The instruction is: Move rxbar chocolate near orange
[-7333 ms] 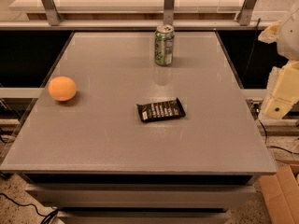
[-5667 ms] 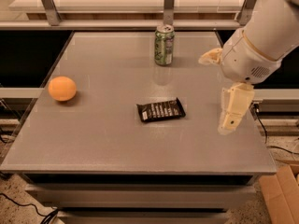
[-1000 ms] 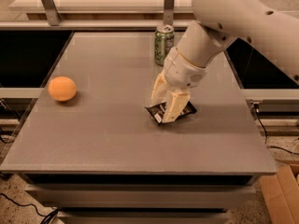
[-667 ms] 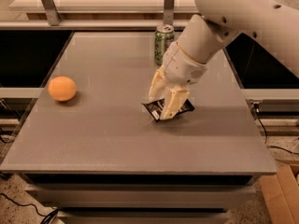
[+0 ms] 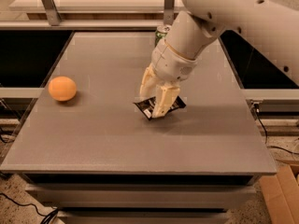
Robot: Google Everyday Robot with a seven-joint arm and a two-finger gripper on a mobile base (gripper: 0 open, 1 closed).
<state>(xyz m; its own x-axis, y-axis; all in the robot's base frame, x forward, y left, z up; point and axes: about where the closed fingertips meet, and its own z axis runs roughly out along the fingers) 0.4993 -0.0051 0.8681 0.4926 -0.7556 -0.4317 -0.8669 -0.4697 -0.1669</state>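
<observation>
Okay:

1. Only container on the table is a green can [image 5: 161, 32] at the table's [image 5: 93, 143] 12 o'clock edge. It stands upright, mostly hidden behind the arm [image 5: 233, 17]; contents cannot be told.
2. Rxbar chocolate [image 5: 174, 105] is held just above the table's centre, a black wrapper. White lettering shows near its 9 o'clock end but is not readable.
3. The can's label is hidden, with no writing to read.
4. Gripper [image 5: 156, 99] is down on the bar and clamped on it. One finger sits on its 10 o'clock side, the other across its middle, both touching the wrapper.
5. The bar's corners stick out past the fingers [image 5: 164, 101] at 9 and 3 o'clock.
6. Orange [image 5: 62, 88] sits near the table's 9 o'clock edge, at 9 o'clock from the bar and well apart from it.
7. Versus 7.3 s ago: the arm was off the table's 3 o'clock edge and now reaches over the centre.
8. Versus 0.7 s ago: gripper and bar have both shifted slightly toward 9 o'clock. Orange and can are unmoved.
</observation>
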